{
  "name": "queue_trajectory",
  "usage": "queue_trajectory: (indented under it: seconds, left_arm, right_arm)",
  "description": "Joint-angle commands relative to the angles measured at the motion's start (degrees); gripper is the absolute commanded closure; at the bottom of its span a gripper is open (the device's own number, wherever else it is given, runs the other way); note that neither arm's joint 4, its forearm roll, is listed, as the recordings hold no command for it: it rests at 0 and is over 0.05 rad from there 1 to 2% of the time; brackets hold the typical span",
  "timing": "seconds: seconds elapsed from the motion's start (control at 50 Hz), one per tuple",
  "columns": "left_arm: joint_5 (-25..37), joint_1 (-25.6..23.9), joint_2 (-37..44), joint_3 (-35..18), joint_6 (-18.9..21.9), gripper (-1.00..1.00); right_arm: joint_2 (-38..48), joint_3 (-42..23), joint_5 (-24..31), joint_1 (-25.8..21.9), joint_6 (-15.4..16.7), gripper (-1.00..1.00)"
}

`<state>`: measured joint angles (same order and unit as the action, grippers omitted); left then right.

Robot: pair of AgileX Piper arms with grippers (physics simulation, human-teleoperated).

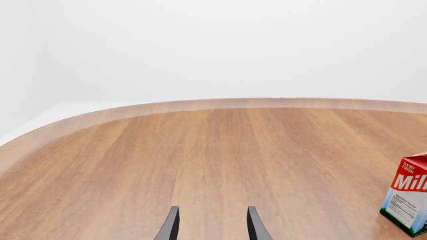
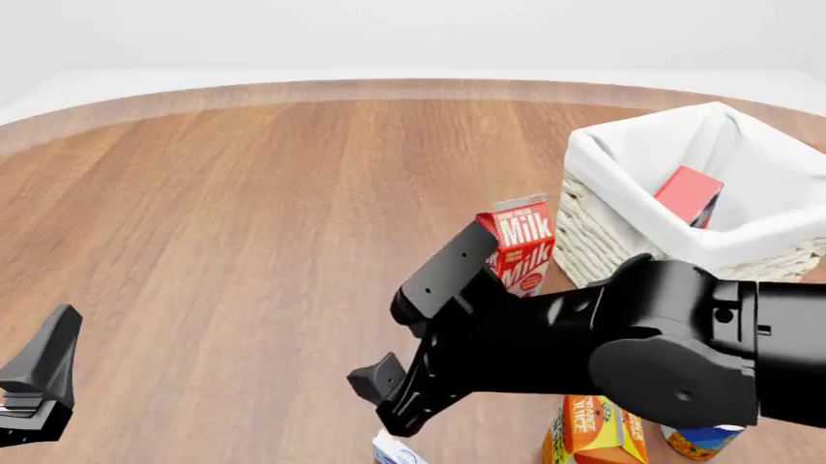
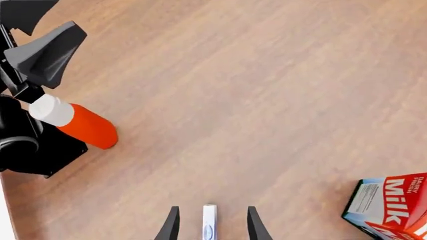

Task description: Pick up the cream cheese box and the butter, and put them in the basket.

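Left wrist view: bare wooden table (image 1: pixel 200 160) running to a curved far edge. The left gripper (image 1: pixel 211 225) shows two dark fingertips, parted, with only tabletop between them. At the frame's edge stands a red-and-white milk carton (image 1: pixel 408 197); legible on it are "DAIRY FRESH" and "Mil", the rest cut off. A panel of fine print on its white side is too small to read.

Front view: the left gripper (image 2: pixel 33 387) sits low at the left, well apart from everything else; its jaw state cannot be told here. The right arm (image 2: pixel 620 338) fills the lower right, and its gripper (image 2: pixel 420 329) points down toward the near edge. The milk carton (image 2: pixel 520 242) reads "Milk" and stands just beside the basket (image 2: pixel 606 184). In the basket's white liner a red box (image 2: pixel 688 195), the butter, leans against the wall; no lettering is legible on it. Below the right gripper a small white-and-blue corner, the cream cheese box (image 2: pixel 394 450), lies on the table at the frame's bottom edge. An orange carton (image 2: pixel 597 427) and part of an orange-labelled can (image 2: pixel 703 440) show under the arm; their print is unreadable.

Right wrist view: the right gripper (image 3: pixel 211 225) has its fingers spread, and the cream cheese box (image 3: pixel 209 222) lies edge-on between them, touching neither, its blue oval mark visible. The milk carton (image 3: pixel 390 205) reads "Milk". Only here: an orange bottle with a white cap (image 3: pixel 75 120) beside the left arm's dark base.
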<state>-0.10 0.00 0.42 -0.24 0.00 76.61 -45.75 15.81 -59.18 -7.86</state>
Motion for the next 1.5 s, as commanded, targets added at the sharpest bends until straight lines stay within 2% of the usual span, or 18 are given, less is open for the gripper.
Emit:
queue_trajectory:
  seconds: [0.02,0.48,0.54,0.62,1.06,1.5]
  left_arm:
    - [0.0,0.0,0.0,0.0,0.0,-1.0]
    - [0.0,0.0,0.0,0.0,0.0,-1.0]
    - [0.0,0.0,0.0,0.0,0.0,-1.0]
    - [0.0,0.0,0.0,0.0,0.0,-1.0]
    - [0.0,0.0,0.0,0.0,0.0,-1.0]
    - [0.0,0.0,0.0,0.0,0.0,-1.0]
  right_arm:
    - [1.29,0.94,-1.38,-0.2,-0.64,-1.0]
    - [2.26,0.95,-0.58,-0.6,-1.65,-1.0]
    - [3.69,1.72,-2.18,-1.07,-1.78,-1.0]
    - [3.53,1.48,-1.04,-0.91,-1.63,-1.0]
    - [5.97,3.37,-4.57,-0.85,-1.68,-1.0]
    - [8.18,3.38,-5.46,-1.0,-1.21,-1.0]
